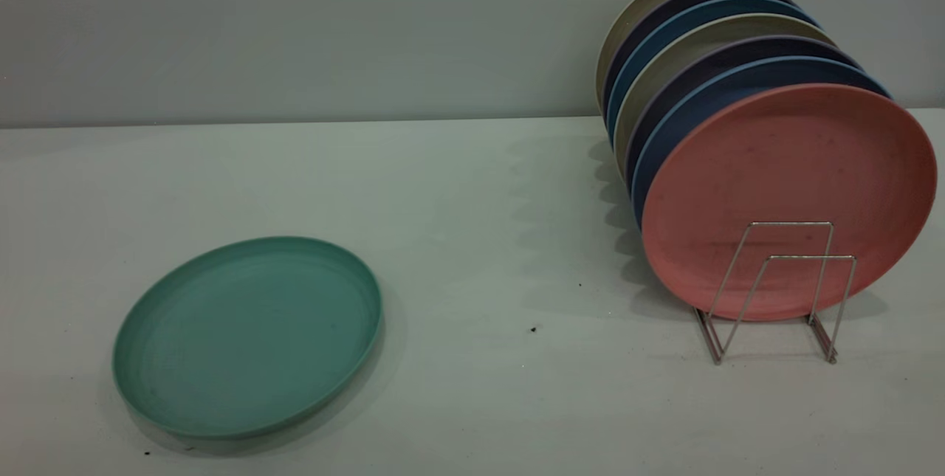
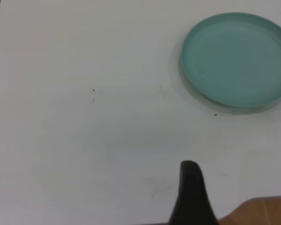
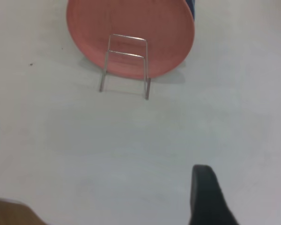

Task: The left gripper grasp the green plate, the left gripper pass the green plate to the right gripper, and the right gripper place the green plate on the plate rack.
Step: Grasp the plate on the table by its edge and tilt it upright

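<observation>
The green plate [image 1: 247, 336] lies flat on the white table at the front left; it also shows in the left wrist view [image 2: 236, 58]. The plate rack [image 1: 775, 291] stands at the right, with its two front wire loops empty; the right wrist view shows it too [image 3: 126, 65]. Neither gripper shows in the exterior view. My left gripper [image 2: 241, 180] hovers over bare table, well short of the plate, open and empty; only one finger [image 2: 192, 192] shows. My right gripper [image 3: 246, 183] is open and empty, with one finger [image 3: 206, 197] in view, well short of the rack.
A salmon-pink plate [image 1: 782, 195] stands upright in the rack behind the front loops, with several blue, dark and beige plates [image 1: 709, 40] behind it. A grey wall runs along the back. The wooden table edge [image 2: 262, 211] lies near my left gripper.
</observation>
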